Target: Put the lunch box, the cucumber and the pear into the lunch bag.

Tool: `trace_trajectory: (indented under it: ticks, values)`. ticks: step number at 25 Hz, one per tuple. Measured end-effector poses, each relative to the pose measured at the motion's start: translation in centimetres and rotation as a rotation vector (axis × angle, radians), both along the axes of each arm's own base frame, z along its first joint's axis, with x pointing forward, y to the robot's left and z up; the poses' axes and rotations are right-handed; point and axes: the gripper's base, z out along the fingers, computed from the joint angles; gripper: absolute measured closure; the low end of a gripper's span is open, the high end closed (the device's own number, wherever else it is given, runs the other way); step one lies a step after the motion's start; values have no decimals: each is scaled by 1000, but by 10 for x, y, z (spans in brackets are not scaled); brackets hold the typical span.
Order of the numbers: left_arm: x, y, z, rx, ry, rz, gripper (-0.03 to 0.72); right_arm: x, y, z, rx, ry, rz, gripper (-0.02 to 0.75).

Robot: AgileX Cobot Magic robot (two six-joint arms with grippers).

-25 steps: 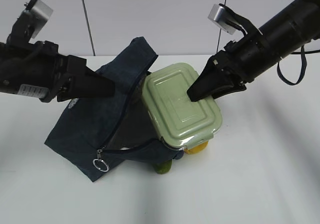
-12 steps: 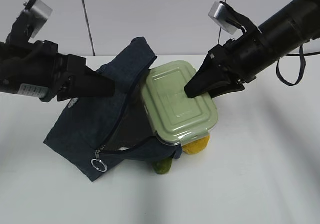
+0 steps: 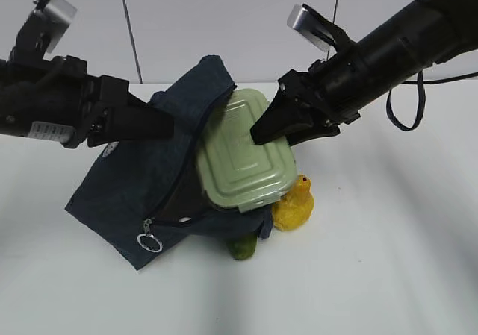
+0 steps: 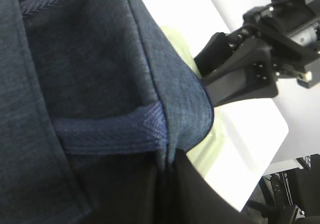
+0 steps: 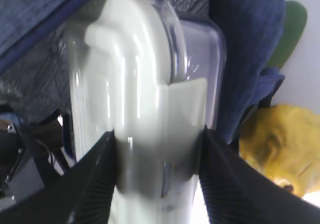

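the right gripper (image 3: 258, 136) is reaching in from the upper right of the exterior view and is clamping the lunch box (image 3: 243, 156) by its end, one finger on the sage lid and one under the clear base, as the right wrist view shows. the box is sitting tilted at the centre of the frame, its lower left part partly inside the mouth of the lunch bag (image 3: 134, 193). it looks rigid and smooth, probably slippery plastic, so a grip across the clipped end seems the firm place to hold; the lid clip may pop if squeezed hard.

the left gripper (image 3: 168, 128) is coming from the left, closed, pinching the bag's upper edge and lifting the opening. the fabric is soft and floppy and would likely sag shut if released.

the pear (image 3: 293, 204) is lying just right of the bag's lower corner, below the box, and the cucumber (image 3: 243, 248) is peeking out under the bag at lower centre. the bag's near lip and zipper edge are standing in the box's way; the ring pull (image 3: 151, 242) is hanging at lower left.
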Motion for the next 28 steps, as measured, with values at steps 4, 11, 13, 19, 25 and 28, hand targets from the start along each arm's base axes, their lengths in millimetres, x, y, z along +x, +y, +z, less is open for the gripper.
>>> trace_trajectory:
  ticks: [4, 11, 13, 19, 25, 28]
  values:
    - [-1, 0, 0, -5, 3, -6, 687, 3, 5, 2, 26, -7, -44, 368]
    - [2, -3, -3, -49, 46, -3, 687, 4, 30, -7, 105, 38, -62, 368]
    - [3, -4, -6, -52, 56, -5, 687, 5, 38, -17, 106, 59, -58, 368]
    - [3, -5, -7, -60, 69, -15, 687, 7, 54, -28, 100, 38, -73, 368]
    - [3, -5, -6, -78, 74, -3, 687, 10, 65, -39, 102, 14, -82, 368]
    - [3, -5, -6, -78, 74, -4, 687, 12, 70, -51, 103, 30, -73, 368]
